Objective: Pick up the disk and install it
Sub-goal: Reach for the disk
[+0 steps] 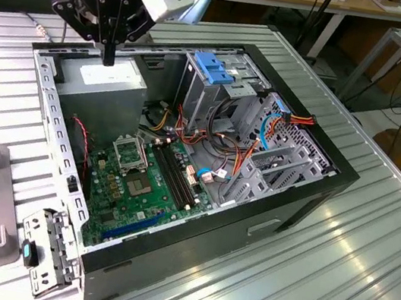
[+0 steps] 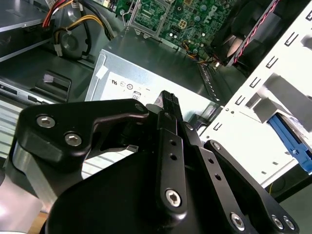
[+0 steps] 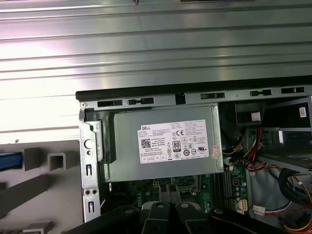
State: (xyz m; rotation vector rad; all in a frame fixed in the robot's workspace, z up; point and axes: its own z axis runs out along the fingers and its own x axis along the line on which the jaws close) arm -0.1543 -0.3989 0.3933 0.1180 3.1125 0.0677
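Arm pose: gripper [image 1: 109, 54] points straight down in the upper left of the exterior view, over the power-supply box [image 1: 111, 83].
Fingers: pressed together, empty.
Task thing: disk [image 3: 9, 160], seemingly the blue edge on the grey fixture [image 3: 29, 187] outside the case [image 1: 309, 191], well apart from the gripper.

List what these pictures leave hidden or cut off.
- Blue strip on the grey fixture: cut by the first wrist view's edge; what it belongs to is unclear.
- Power supply: label partly hidden behind the tool, second wrist view.
- Drive cage interior: hidden by its walls and cables, exterior view.
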